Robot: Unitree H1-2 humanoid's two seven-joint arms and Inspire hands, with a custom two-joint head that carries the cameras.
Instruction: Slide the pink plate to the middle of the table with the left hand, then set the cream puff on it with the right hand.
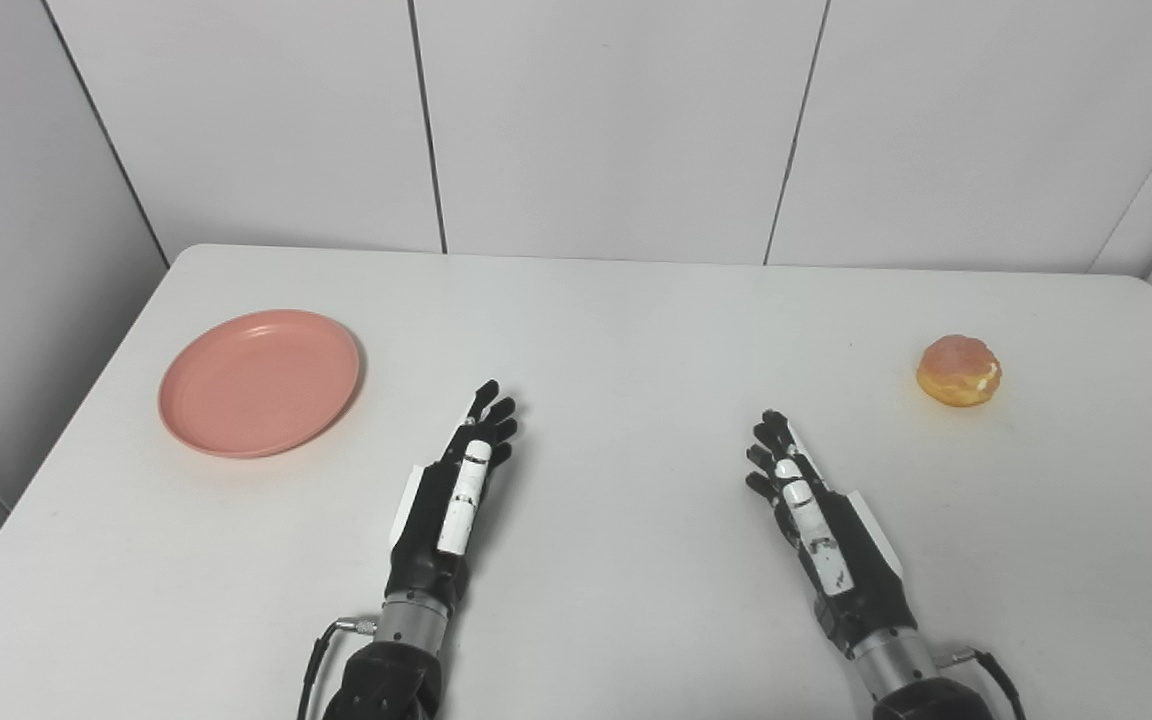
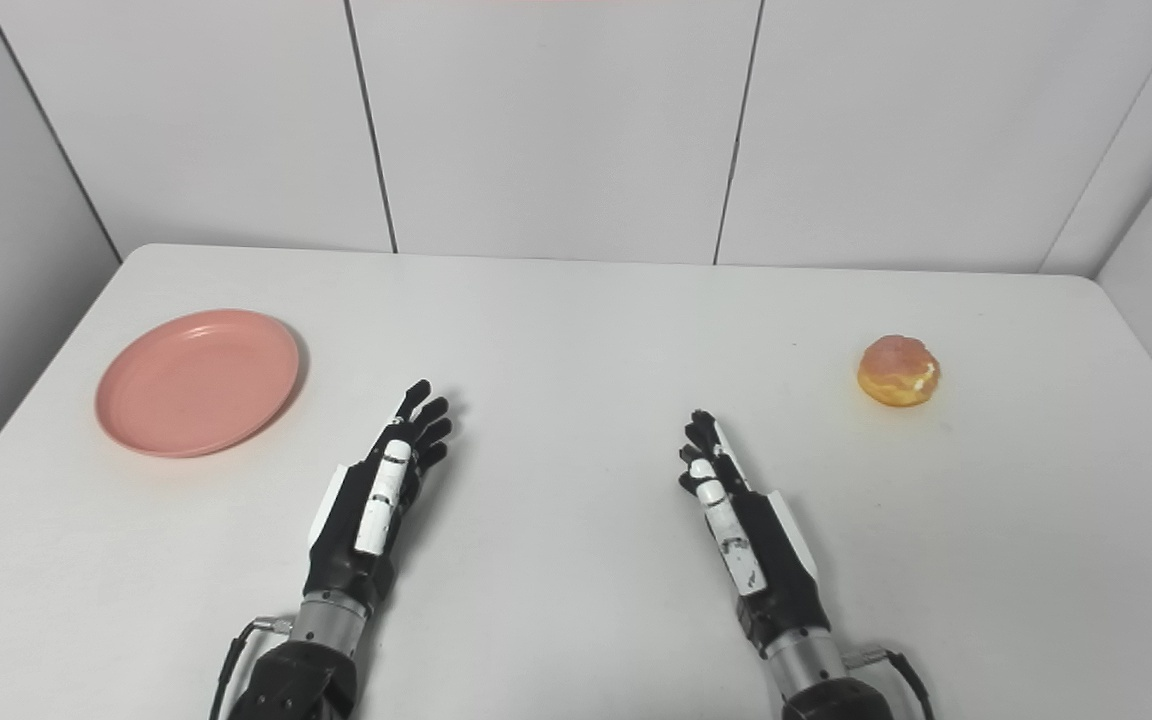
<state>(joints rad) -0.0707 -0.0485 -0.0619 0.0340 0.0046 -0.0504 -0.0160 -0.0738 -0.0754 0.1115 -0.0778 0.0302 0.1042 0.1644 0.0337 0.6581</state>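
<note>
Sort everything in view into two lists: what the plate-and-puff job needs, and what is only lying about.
For the job:
pink plate, at the table's left
cream puff, at the table's right
left hand, open, holding nothing
right hand, open, holding nothing

Just there:
white table
panelled wall
No loose clutter shows.

We see an evenly and brightly lit scene, with soft, diffuse light that seems to come from above. The white table (image 1: 636,330) reads pale grey and shows no glare. Shadows are faint: a thin dark one along the right rim of the pink plate (image 1: 259,382), a soft one under the cream puff (image 1: 958,370), and light ones just right of the left hand (image 1: 451,500). Both views are sharp with no motion blur, and the wall seams run straight to the edges.
</note>
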